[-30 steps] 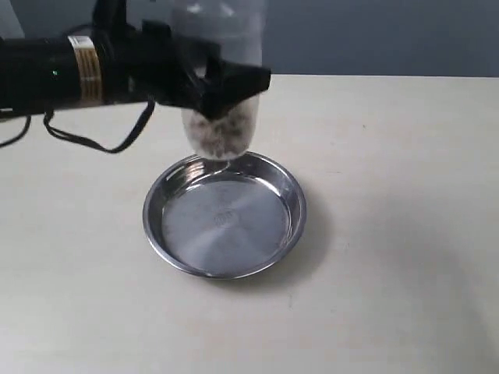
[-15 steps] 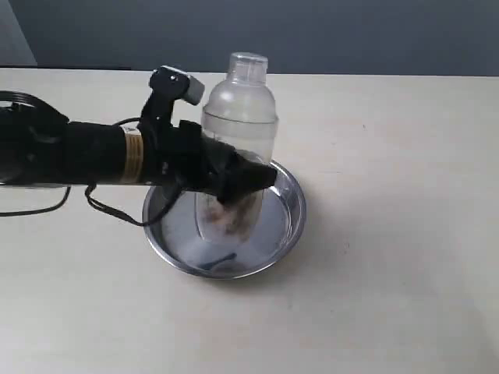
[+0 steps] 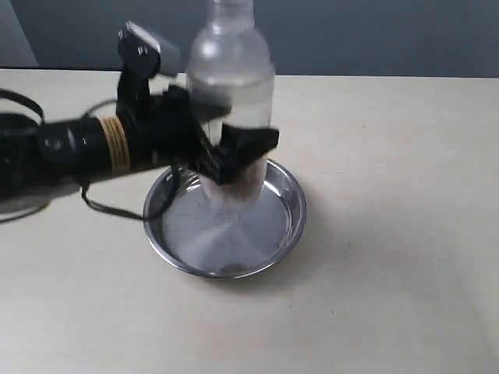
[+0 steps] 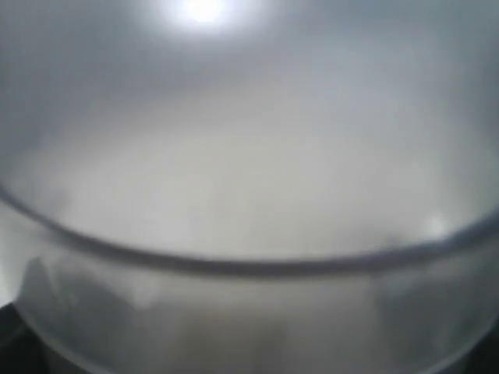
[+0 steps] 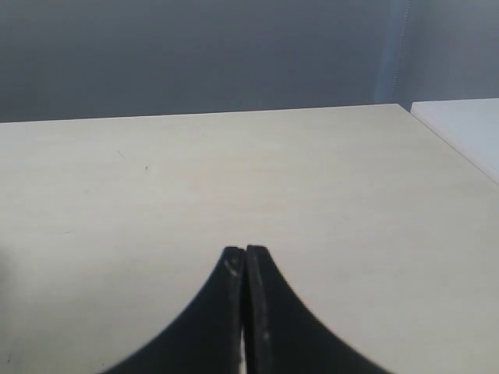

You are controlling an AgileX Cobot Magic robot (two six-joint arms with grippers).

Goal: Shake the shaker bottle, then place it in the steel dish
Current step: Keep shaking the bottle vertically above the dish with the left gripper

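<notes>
The exterior view alone takes in the whole scene: the left arm's black fingers (image 3: 238, 140) are clamped around the middle of the frosted translucent plastic shaker bottle (image 3: 234, 78), one finger crossing its front and the other showing only as a dark band through the plastic. The bottle stands roughly upright and is smeared by blur, its small clear cap at the top edge of the picture and a dark brownish patch of grains low inside it. Its base sits over the back half of the round shiny stainless steel dish (image 3: 299, 212), inside the rim's outline; the blur makes it impossible to tell whether the base touches the dish's flat bottom. The dish rests on the pale beige counter (image 3: 398, 257), and a thin black cable (image 3: 117, 213) loops from the arm down beside the dish's left rim. The left wrist view shows none of this, only the bottle's cloudy wall (image 4: 249, 195) filling the picture, with a curved seam across it. The right wrist view shows what the exterior view leaves out: the right arm's black fingers (image 5: 245, 251) pressed together on nothing, above a bare stretch of counter (image 5: 234, 171) before a grey-blue wall (image 5: 195, 54).
</notes>
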